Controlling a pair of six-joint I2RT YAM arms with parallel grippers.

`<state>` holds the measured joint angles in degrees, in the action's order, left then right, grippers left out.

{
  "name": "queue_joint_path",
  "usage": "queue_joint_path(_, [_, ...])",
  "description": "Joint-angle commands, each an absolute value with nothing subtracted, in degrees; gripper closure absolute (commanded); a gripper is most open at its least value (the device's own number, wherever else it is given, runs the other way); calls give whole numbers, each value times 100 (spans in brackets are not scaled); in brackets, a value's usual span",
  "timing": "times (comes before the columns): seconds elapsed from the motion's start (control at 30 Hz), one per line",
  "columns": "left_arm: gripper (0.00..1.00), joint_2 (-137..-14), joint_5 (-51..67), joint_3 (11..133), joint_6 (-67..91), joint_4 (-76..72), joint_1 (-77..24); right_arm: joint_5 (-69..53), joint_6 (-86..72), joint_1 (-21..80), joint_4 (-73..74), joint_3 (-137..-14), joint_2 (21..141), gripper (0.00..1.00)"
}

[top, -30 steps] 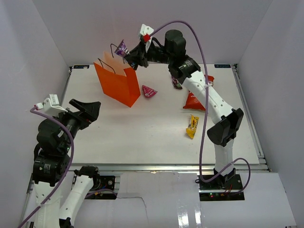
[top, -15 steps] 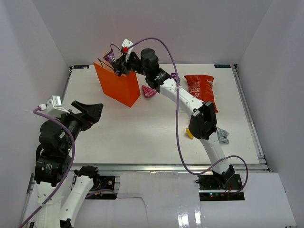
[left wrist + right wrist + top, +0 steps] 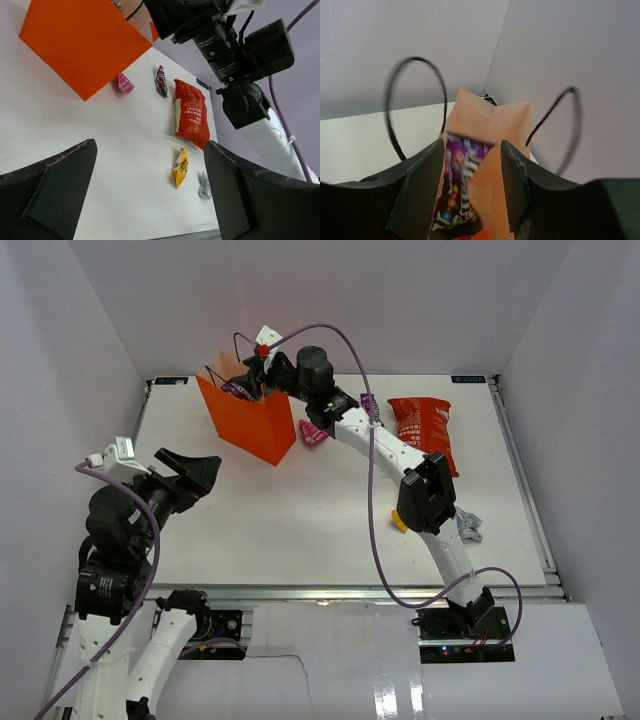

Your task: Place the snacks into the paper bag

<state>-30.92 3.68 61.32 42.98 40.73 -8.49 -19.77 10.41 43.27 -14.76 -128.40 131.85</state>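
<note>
The right pincer (image 3: pixel 472 146) hangs right over the mouth of the bag (image 3: pixel 250 428), between its two cord handles (image 3: pixel 415 107). Its jaws stand about half apart. The purple sweet (image 3: pixel 462 172) sits between them, blurred and narrower than the gap, with orange paper showing on one side of it. It looks let go and partly inside the bag's mouth, though I cannot tell if one finger touches it.

The left pincer (image 3: pixel 190 468) is well apart from the bag, nearer the robot, with its jaws spread wide and nothing in them.

- **Pink sweet (image 3: pixel 123 83):** it lies just beside the bag's base.
- **Dark sweet (image 3: pixel 161 81):** it lies a little further out on the same side.
- **Crisp bag (image 3: pixel 190 112):** it lies flat beyond the dark sweet.
- **Yellow sweet (image 3: pixel 180 167) and silver sweet (image 3: pixel 203 184):** these lie farthest from the bag.

The sweets are probably very light, soft and crinkly, with slick wrappers. A pinch across the puffed middle, or on a crimped end, should hold them with little force.

The crisp bag is likely light too, but air-filled, wide and easy to crush. It is best taken by a sealed end seam, so it hangs lengthwise and enters the bag end first.

The bag itself is thin paper and likely to tip if knocked, and its handles could catch a finger.
</note>
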Motion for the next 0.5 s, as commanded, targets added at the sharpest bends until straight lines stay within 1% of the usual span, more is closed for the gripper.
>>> queue_joint_path(0.0, [2,-3155,518,6091,4333,3982,-861,-1881,1082,4324,-1846,-12858,12982,44])
queue_joint_path(0.07, [2,-3147,562,6047,4350,3920,-861,-1925,959,4289,-1898,-12754,12807,41])
queue_joint_path(0.2, [2,-3129,746,5924,4359,3780,-853,-2117,651,4070,-1820,-12569,12123,39])
queue_joint_path(0.3, [2,-3129,905,5740,4386,3595,-853,-2381,396,3754,-1171,-12368,11587,36])
queue_joint_path(0.33, [2,-3129,1036,5591,4403,3482,-853,-2434,378,3553,-725,-12236,11427,33])
queue_joint_path(0.37, [2,-3138,1107,5520,4412,3411,-853,-2461,395,3551,-495,-12043,11269,30])
queue_joint_path(0.4, [2,-3138,1177,5441,4421,3349,-861,-2548,448,3307,-292,-11536,10911,28])
queue_joint_path(0.47, [2,-3173,1397,5231,4456,3156,-861,-2532,597,3025,463,-11033,10610,22])
